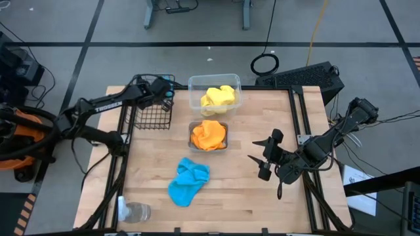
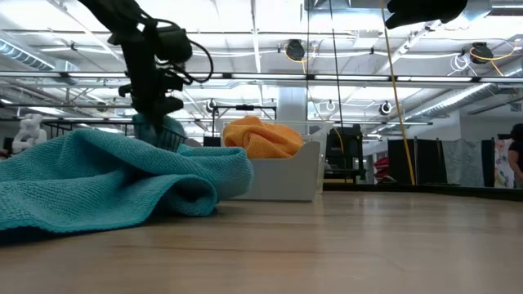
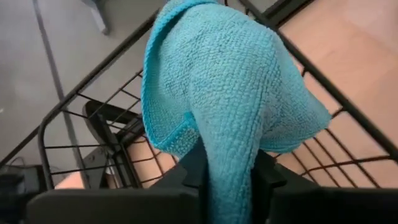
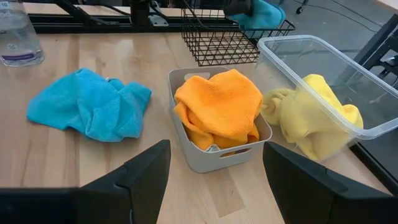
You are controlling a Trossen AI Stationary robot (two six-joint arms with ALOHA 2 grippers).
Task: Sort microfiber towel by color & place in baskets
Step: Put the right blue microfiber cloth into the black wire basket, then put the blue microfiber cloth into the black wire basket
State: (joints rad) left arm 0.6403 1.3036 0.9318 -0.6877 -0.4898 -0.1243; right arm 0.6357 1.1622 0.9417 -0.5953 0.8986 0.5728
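Wooden tabletop fills the high view, ringed by grey workshop floor. At ten o'clock the left gripper (image 1: 164, 92) hangs over the black wire basket (image 1: 152, 115), its fingers pinching a blue towel (image 3: 236, 93) that droops over the mesh; the grip looks slack, perhaps about to let go, though I cannot be sure. A second blue towel (image 1: 189, 181) lies crumpled on bare wood at seven o'clock, with a clear plastic bottle (image 1: 134, 212) near the front-left corner. At centre, the grey tray (image 1: 225, 145) holds an orange towel (image 1: 209, 134); just behind it at twelve o'clock, the clear tub (image 1: 195, 84) holds a yellow towel (image 1: 218, 97). At three o'clock the right gripper (image 1: 264, 158) waits, fingers spread and empty. Microfiber should be light, limp and grippy; a raised fold pinches best.
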